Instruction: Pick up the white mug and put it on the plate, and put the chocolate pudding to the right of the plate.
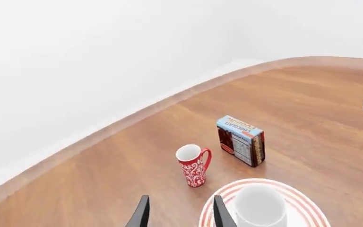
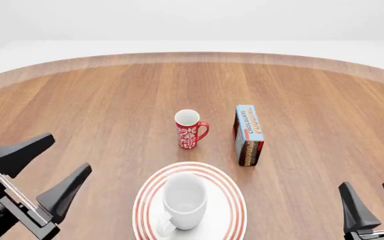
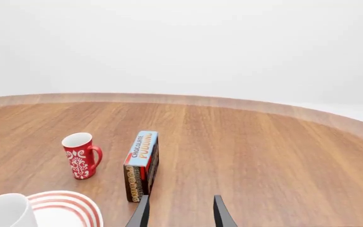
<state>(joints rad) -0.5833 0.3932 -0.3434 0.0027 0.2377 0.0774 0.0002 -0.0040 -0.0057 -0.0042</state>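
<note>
On the left side of the wooden worktop [image 2: 98, 100], the left gripper [image 2: 48, 172] hangs above the wood with its jaws wide apart and nothing in them. Next comes the plate [image 2: 229, 197], the big white one with red rings, at the near edge. The white mug [image 2: 183, 200] stands upright on the plate, its handle toward the near side. Behind the plate stands the red mug [image 2: 189, 129], a little apart from it. Just right of the red mug, the chocolate pudding [image 2: 248, 134] stands on its edge, behind the plate's right side and not touching it. At the far right, the right gripper [image 2: 373, 200] has its jaws apart, holding nothing.
</note>
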